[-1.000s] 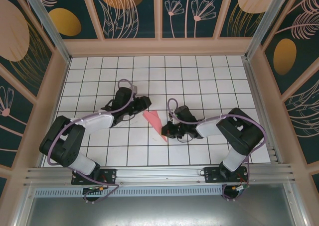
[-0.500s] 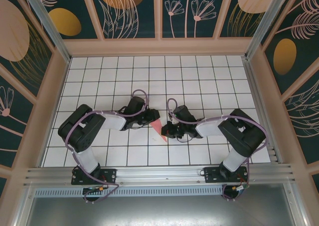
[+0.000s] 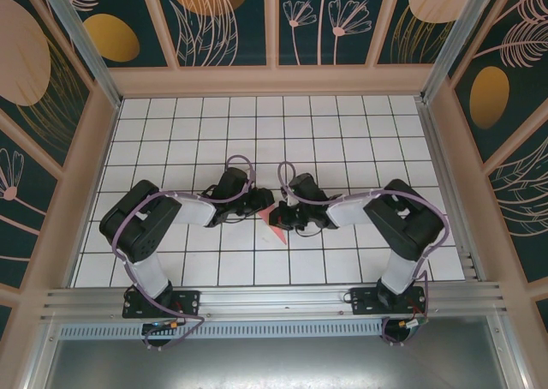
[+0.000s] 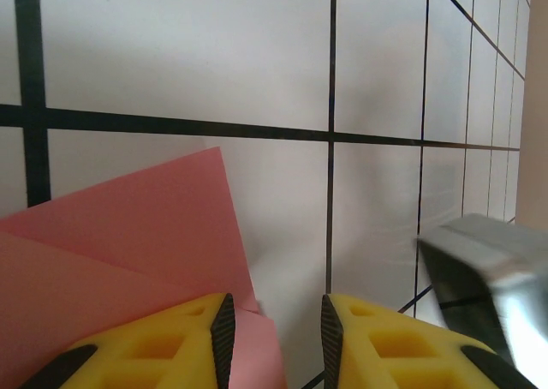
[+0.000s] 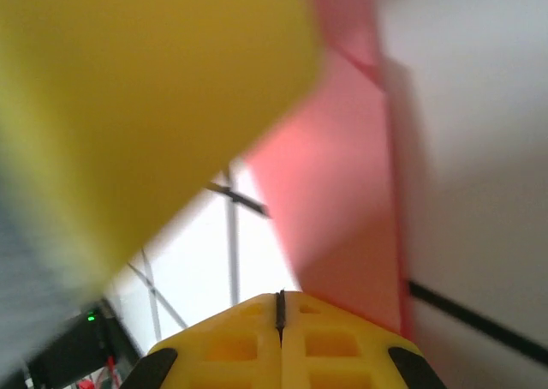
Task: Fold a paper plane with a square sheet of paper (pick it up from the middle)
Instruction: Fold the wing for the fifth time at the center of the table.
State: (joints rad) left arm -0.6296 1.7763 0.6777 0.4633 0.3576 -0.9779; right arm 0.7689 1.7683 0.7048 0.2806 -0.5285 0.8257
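The folded pink-red sheet of paper (image 3: 268, 210) lies flat on the white grid table (image 3: 342, 132), squeezed between my two grippers. In the left wrist view the paper (image 4: 145, 235) spreads to the left, with one corner reaching between the yellow fingers (image 4: 171, 346). My left gripper (image 4: 274, 308) is open, and white table shows in the gap. In the top view it (image 3: 259, 206) sits at the paper's left edge. My right gripper (image 5: 280, 299) is shut, its tips at the middle of the paper (image 5: 342, 209). From above it (image 3: 276, 218) covers the paper's middle.
The grey body of the right gripper (image 4: 479, 269) comes in at the right of the left wrist view. A blurred yellow left finger (image 5: 128, 106) looms close in the right wrist view. Both arms (image 3: 171, 209) (image 3: 385, 213) meet at the table's middle; wooden walls (image 3: 274, 80) ring the table.
The left arm swung in to the paper's left edge and narrowed its jaws a little. The right gripper, shut throughout, then slid left onto the paper's middle.
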